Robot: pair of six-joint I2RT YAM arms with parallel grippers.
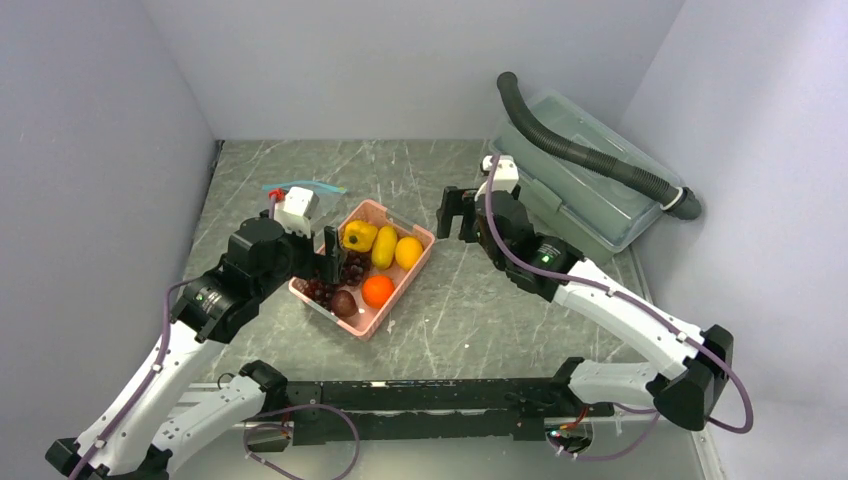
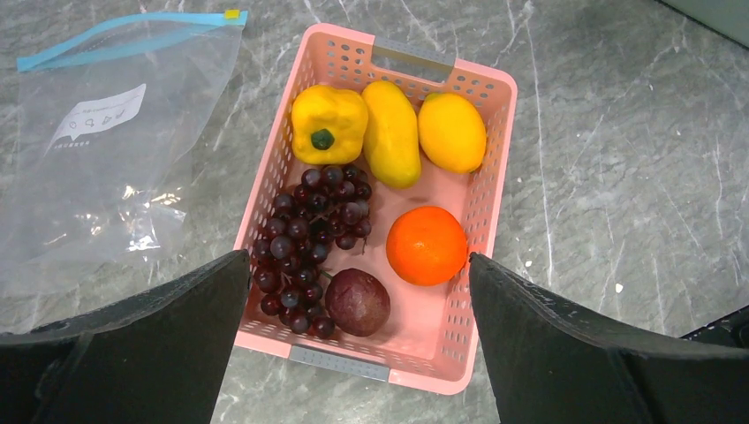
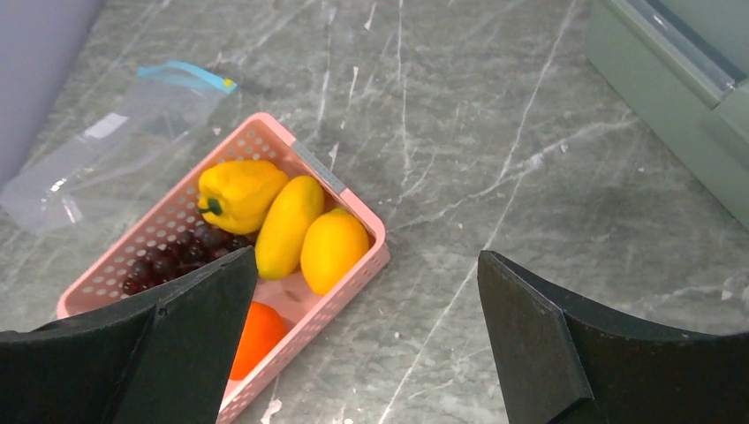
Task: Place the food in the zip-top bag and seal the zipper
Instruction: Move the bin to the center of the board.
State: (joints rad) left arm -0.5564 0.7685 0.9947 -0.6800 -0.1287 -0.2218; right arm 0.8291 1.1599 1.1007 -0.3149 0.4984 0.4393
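While left hand [image 2: 358,265] & right hand [image 3: 366,256] gape wide, empty, grip prob. limp, slick clear plastic bag [image 2: 106,150] by its blue-teal zipper strip [image 2: 132,31].

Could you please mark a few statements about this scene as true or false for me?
1. The grapes lie in the pink basket. True.
2. The zip-top bag already holds the orange. False: the bag lies empty on the table beside the basket, and the orange is in the basket.
3. The left gripper and the right gripper are both open and hold nothing. True.
4. The yellow bell pepper lies on the table outside the basket. False: it sits in the basket, next to a yellow oblong fruit.
5. A black hose lies across the storage box. True.
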